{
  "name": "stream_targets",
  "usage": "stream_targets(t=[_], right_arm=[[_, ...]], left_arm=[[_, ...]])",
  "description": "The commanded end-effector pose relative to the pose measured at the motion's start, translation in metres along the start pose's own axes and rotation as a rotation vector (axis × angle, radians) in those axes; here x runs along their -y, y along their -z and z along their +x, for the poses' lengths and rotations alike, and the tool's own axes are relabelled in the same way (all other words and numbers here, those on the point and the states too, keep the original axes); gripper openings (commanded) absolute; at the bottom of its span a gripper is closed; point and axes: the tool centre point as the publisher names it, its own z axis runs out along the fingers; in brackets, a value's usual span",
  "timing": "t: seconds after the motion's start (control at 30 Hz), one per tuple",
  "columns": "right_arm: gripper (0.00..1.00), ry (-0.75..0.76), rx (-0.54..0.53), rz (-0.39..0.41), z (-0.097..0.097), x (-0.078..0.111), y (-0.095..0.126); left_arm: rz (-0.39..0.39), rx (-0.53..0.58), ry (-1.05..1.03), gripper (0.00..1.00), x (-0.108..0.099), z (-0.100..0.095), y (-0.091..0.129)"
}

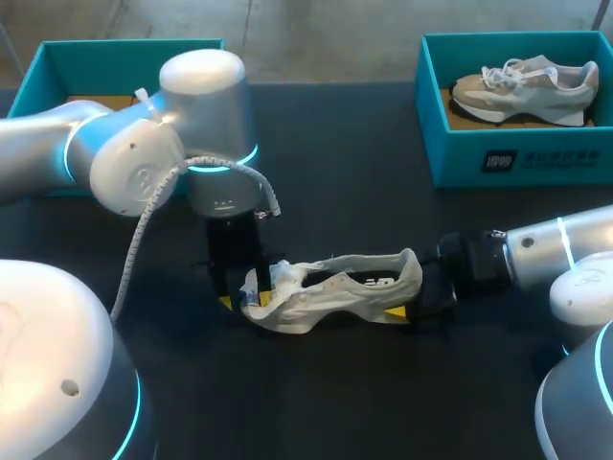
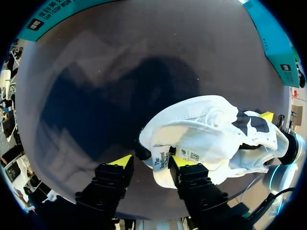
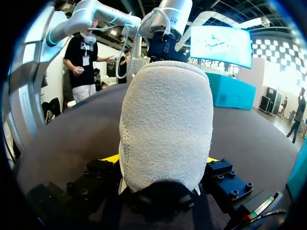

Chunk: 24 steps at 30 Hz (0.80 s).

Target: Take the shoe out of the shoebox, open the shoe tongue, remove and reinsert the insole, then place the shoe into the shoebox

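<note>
Closest in the right wrist view is the right gripper (image 3: 160,160). Its two fingers stand rather wide apart and press on the grey heel (image 3: 165,124) of the shoe (image 1: 335,287) from both sides, so the heel is pinched between the yellow tips. The shoe lies on the dark table (image 1: 316,192) and stretches straight ahead of this gripper toward the other arm.

At the far end of the shoe the left gripper (image 2: 151,162) points down from above. Its fingers are spread. The white tongue (image 2: 161,160), with a printed label on it, is between them and lies against one finger (image 2: 182,163). The other finger (image 2: 120,162) is apart from the tongue, with bare table under it. The rest of the white upper is bunched just ahead of this gripper, and a yellow tip of the right gripper shows beyond it.

A teal shoebox (image 1: 536,158) with a second shoe (image 1: 522,86) inside is well apart from the right gripper, at the table's far side. A second teal shoebox (image 1: 48,62) is well beyond the left gripper, partly hidden by the left arm.
</note>
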Motion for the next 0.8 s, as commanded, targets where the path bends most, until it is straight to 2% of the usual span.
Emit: stream_targets(t=[0.03,0.17,0.23,0.33,0.4,0.63,0.67,0.77,0.8], right_arm=[[0.0,0.001,0.001,0.001,0.001,0.0,0.0],[0.0,0.001,0.001,0.001,0.001,0.0,0.0],[0.0,0.001,0.001,0.001,0.001,0.0,0.0],[0.0,0.001,0.001,0.001,0.001,0.0,0.0],[0.0,0.001,0.001,0.001,0.001,0.0,0.0],[0.0,0.001,0.001,0.001,0.001,0.0,0.0],[0.0,0.001,0.001,0.001,0.001,0.0,0.0],[0.0,0.001,0.001,0.001,0.001,0.0,0.0],[0.0,0.001,0.001,0.001,0.001,0.0,0.0]], left_arm=[[0.009,-0.038,-0.035,1.0,-0.006,-0.007,0.016],[0.0,-0.072,-0.164,1.0,-0.007,0.0,0.037],[-0.021,-0.14,-0.354,1.0,-0.009,0.008,0.047],[-0.019,-0.184,-0.517,1.0,-0.008,0.015,0.059],[-0.016,-0.171,-0.58,1.0,-0.005,0.019,0.066],[-0.037,-0.243,-0.918,1.0,0.002,0.038,0.106],[-0.044,-0.245,-0.949,0.91,0.003,0.04,0.111],[-0.053,-0.245,-1.066,0.43,0.003,0.052,0.127],[-0.051,-0.245,-1.103,0.32,0.004,0.055,0.131]])
